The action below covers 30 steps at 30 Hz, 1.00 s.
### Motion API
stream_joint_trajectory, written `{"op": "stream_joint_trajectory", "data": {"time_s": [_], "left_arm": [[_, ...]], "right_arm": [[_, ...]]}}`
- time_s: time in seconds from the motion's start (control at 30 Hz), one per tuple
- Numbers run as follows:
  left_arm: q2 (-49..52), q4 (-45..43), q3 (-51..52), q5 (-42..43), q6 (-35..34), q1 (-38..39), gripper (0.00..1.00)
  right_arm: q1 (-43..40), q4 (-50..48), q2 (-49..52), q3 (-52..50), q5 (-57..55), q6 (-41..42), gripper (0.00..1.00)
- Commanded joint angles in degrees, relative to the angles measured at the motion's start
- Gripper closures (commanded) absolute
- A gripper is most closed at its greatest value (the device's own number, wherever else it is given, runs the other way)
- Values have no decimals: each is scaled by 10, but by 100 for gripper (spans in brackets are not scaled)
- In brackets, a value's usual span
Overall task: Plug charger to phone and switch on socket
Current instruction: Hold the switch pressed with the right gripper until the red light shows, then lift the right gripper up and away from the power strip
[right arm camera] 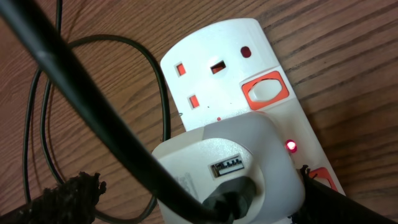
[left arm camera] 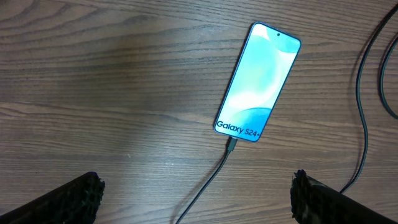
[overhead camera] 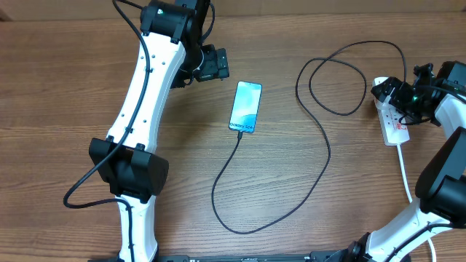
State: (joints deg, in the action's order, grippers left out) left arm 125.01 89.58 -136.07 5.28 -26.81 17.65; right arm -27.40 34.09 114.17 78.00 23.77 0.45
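My left gripper [left arm camera: 196,190] hangs released, jaws wide, over the wooden table [left arm camera: 93,93]. The phone [left arm camera: 258,81] lies face up at its 1 o'clock, apart from both fingers. In that wrist view the phone's long axis runs from 7 to 1 o'clock. The connector tip [left arm camera: 231,145] of the charger [overhead camera: 320,145] sits in the port at the 7 o'clock end, so I judge the plugging done.

From there the black cable drops toward 6 o'clock in the overhead view. It then loops round and climbs to the socket [right arm camera: 217,50] at the table's 3 o'clock side.

My right gripper [right arm camera: 202,193] is there, also released, its fingers splayed either side of the white USB adapter [right arm camera: 230,149] seated in the strip. The strip's long axis runs from 11 to 5 o'clock in my right wrist view. A red lamp [right arm camera: 290,146] glows just beside the adapter at its 3 o'clock.

The near switch [right arm camera: 318,176] lies at 4 o'clock from the adapter, right at my finger [right arm camera: 348,208] on that side. I cannot tell whether the two touch. The far switch [right arm camera: 264,91], at 1 o'clock, serves the vacant outlet.

The lit lamp suggests the power is on. If it is not, the press belongs at 4 o'clock, and only my right arm is near it.
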Motion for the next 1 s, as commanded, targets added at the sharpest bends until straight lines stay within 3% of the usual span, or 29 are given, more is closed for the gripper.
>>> {"op": "stream_joint_trajectory", "data": {"time_s": [0.0,0.43,0.97], "left_arm": [[5,0,1,-9,10,3,0],[5,-1,1,-9,10,3,0],[5,-1,1,-9,11,3,0]], "right_arm": [[10,13,10,-8,29,10,0],[-4,27,-37,-1,-18,36,0],[-4,118,-345,-1,-78,42,0]]}}
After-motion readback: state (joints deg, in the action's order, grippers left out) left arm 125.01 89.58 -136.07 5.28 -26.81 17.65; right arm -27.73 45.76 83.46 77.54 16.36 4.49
